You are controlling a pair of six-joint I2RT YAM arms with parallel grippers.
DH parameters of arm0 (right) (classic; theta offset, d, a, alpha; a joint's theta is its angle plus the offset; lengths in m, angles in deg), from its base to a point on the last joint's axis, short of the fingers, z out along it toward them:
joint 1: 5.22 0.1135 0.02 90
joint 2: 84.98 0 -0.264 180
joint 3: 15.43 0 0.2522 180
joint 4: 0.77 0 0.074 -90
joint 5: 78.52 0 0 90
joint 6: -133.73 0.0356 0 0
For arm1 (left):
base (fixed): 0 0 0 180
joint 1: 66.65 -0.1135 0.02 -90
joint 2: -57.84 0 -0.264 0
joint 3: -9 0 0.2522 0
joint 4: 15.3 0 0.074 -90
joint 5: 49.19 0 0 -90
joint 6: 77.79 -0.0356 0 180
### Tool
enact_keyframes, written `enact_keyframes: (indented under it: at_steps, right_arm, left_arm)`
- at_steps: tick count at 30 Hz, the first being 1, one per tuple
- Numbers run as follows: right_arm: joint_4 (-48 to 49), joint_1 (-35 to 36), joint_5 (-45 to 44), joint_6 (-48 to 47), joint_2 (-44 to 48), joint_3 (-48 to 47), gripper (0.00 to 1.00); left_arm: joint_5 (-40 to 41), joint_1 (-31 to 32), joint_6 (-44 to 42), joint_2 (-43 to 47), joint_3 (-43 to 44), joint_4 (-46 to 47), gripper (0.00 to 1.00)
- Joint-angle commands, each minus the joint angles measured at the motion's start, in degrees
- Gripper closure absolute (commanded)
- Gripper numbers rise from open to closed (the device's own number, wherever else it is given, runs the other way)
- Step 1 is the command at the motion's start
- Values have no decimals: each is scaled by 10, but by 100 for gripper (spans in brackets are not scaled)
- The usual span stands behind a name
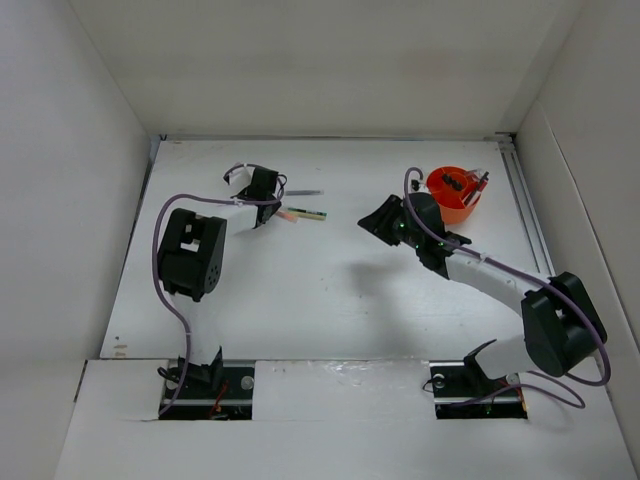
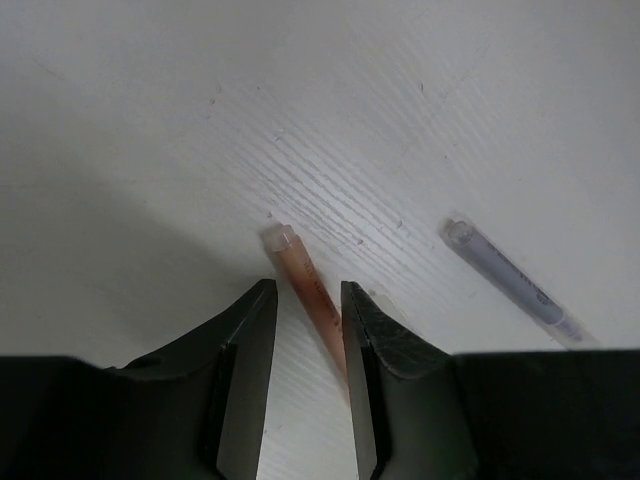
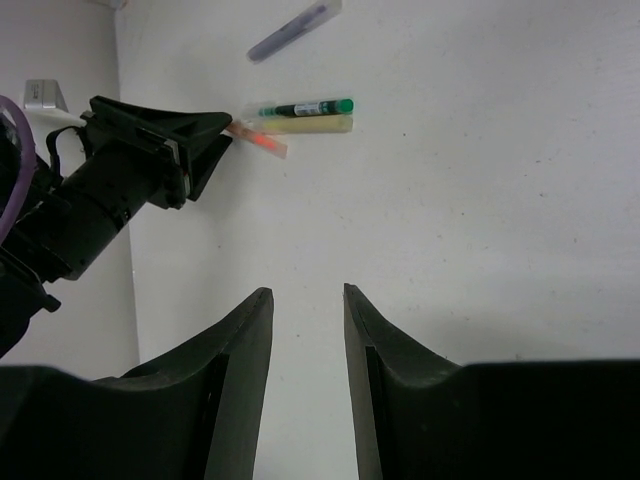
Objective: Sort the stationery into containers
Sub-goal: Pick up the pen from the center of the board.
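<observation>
A pink pen lies on the table between the jaws of my open left gripper, close against the right finger; the gap is wider than the pen. It also shows in the top view. A green and black marker and a pale yellow one lie side by side just past it. A slim grey stick lies apart to the right. The orange organiser at the back right holds black scissors and a pink pen. My right gripper is open and empty over bare table.
White walls enclose the table on three sides, with a metal rail along the right edge. My right arm stretches from its base to just left of the organiser. My left gripper shows in the right wrist view, by the pens.
</observation>
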Motion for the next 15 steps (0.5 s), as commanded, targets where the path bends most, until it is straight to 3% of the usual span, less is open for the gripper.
enact_keyframes:
  at_steps: [1,9,15]
  right_arm:
    - [27,0,7,-7,5,-27,60]
    - [27,-5,19,-7,10,-21,60]
    - [27,-5,24,-7,22,-21,60]
  left_arm:
    - [2,1,-25,4,18,-24,71]
    - [7,1,-55,-30,78,-119,73]
    - [-15,-4,-82,-35,78,-132,71]
